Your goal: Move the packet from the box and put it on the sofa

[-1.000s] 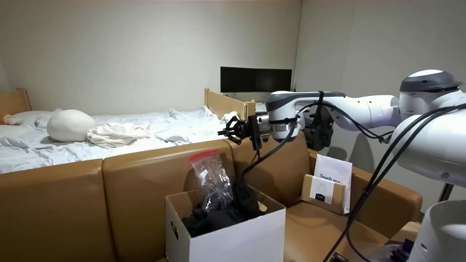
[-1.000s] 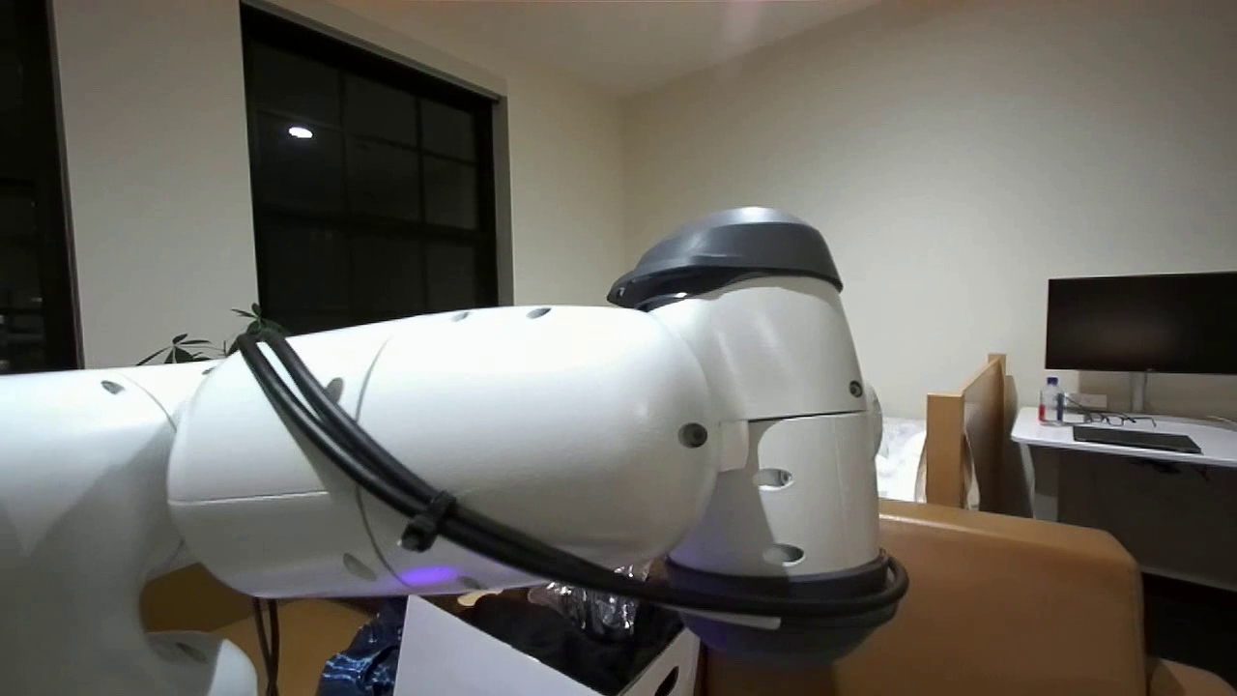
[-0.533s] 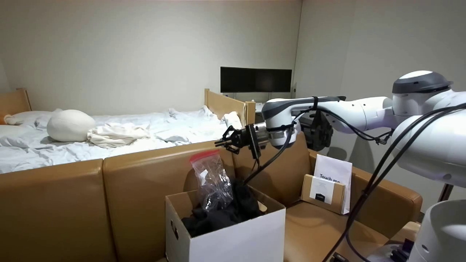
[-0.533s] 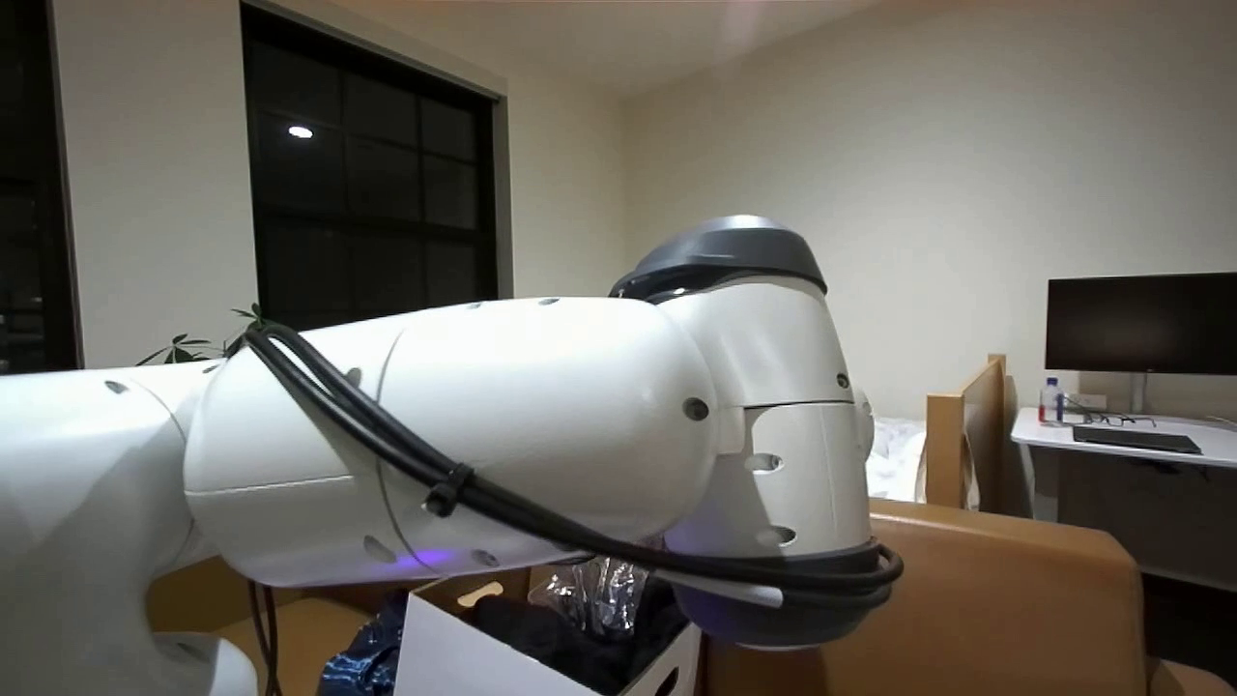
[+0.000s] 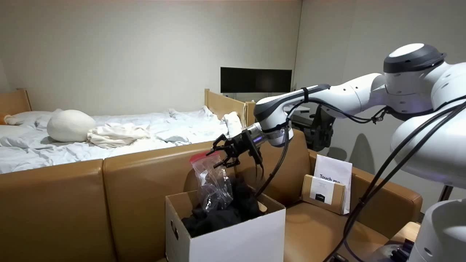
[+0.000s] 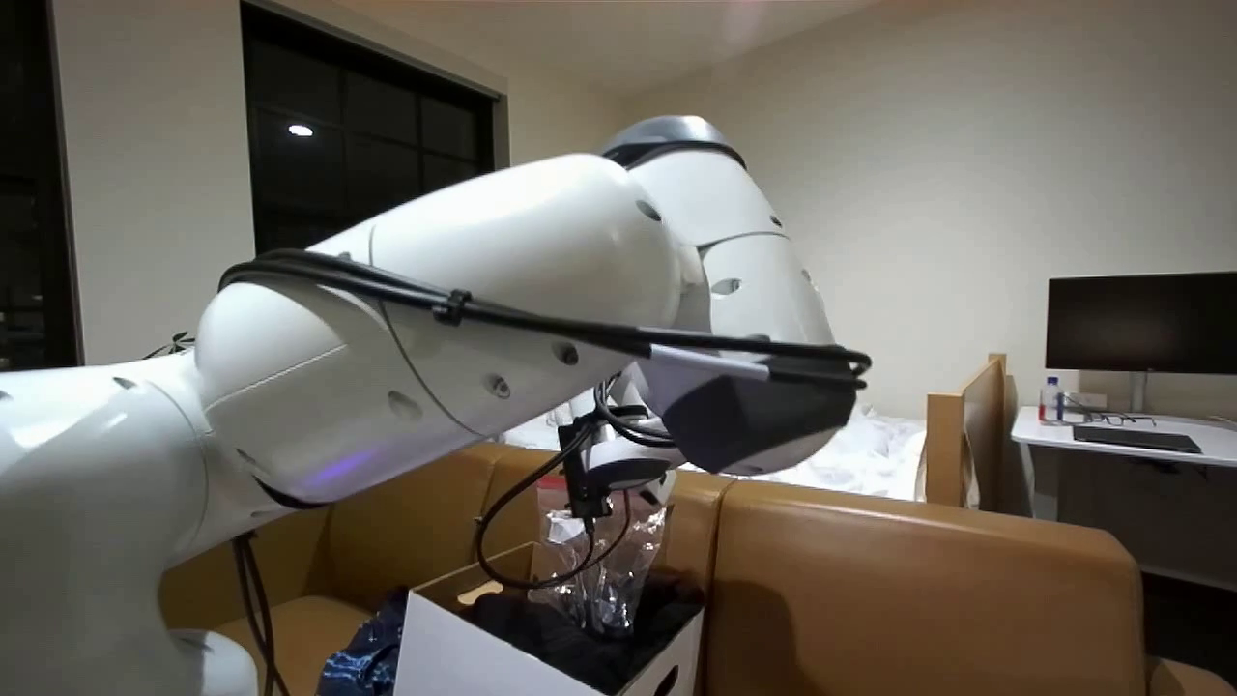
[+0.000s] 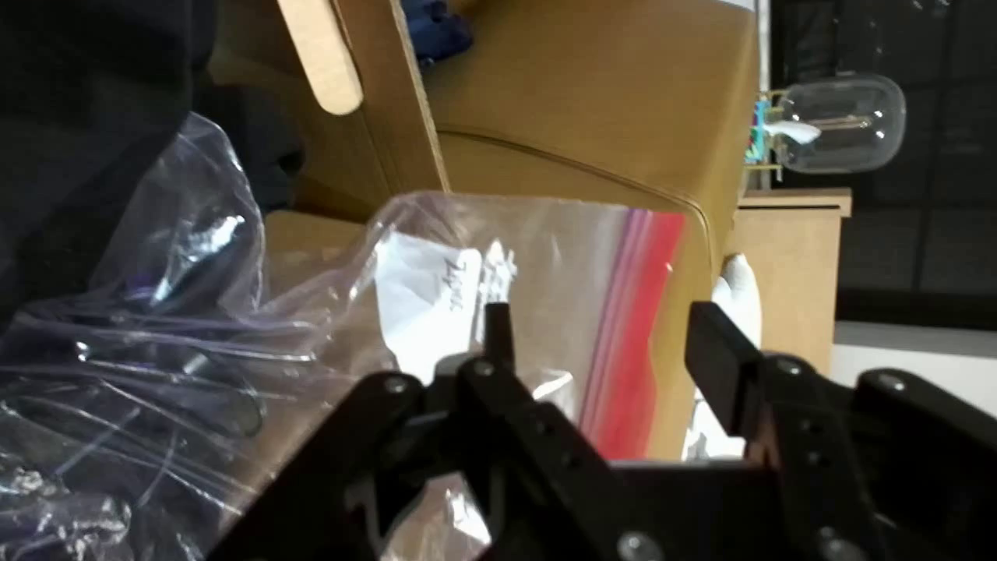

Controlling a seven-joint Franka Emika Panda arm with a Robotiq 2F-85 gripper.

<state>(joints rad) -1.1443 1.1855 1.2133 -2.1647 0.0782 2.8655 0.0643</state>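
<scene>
The see-through packet (image 5: 209,176) with its red top strip stands upright out of the white box (image 5: 236,242), its lower part resting among black fabric (image 5: 214,220). In an exterior view my gripper (image 5: 214,159) tilts downward beside the packet's top. Its fingers stand apart. In the wrist view the gripper (image 7: 600,327) is open, and the red seal of the packet (image 7: 537,226) shows between the fingertips; whether they touch it I cannot tell. The tan sofa (image 5: 153,193) lies behind and around the box. The arm hides my fingers in an exterior view showing the packet (image 6: 618,570).
A small cardboard parcel (image 5: 320,194) and a white "Touch me" sheet (image 5: 333,167) lean at the sofa's end. Dark blue material (image 6: 362,652) lies beside the box. Behind the sofa back is a bed (image 5: 174,127) with white sheets. Cables (image 5: 280,163) hang from the arm.
My gripper has come down towards the packet's red top and tilted downward. Its jaws have gone from shut to open. The arm's elbow has risen; packet and box have stayed put.
</scene>
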